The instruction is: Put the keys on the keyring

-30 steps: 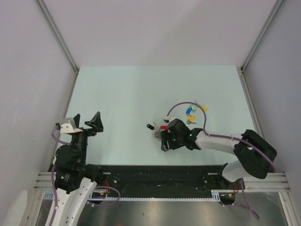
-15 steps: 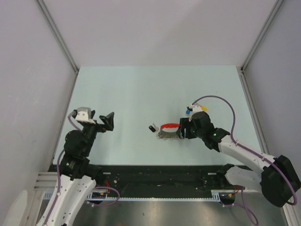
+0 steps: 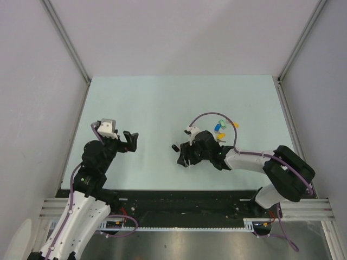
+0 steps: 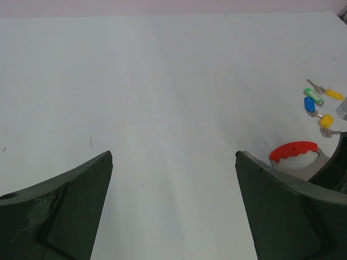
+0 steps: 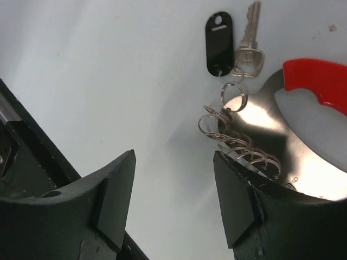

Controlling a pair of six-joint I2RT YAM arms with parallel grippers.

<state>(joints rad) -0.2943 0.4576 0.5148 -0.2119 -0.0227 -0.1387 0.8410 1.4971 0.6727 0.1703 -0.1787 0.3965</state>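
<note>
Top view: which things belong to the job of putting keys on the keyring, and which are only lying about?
For the job:
red plastic loop keyring with silvery metal chain
silver key with black plastic tag
small metal keys with yellow, green and blue heads

Not for the job (rig parts):
purple cable on the right arm
black rail at the near edge

Pale table (image 3: 152, 103); grey walls (image 3: 179, 38) around
</note>
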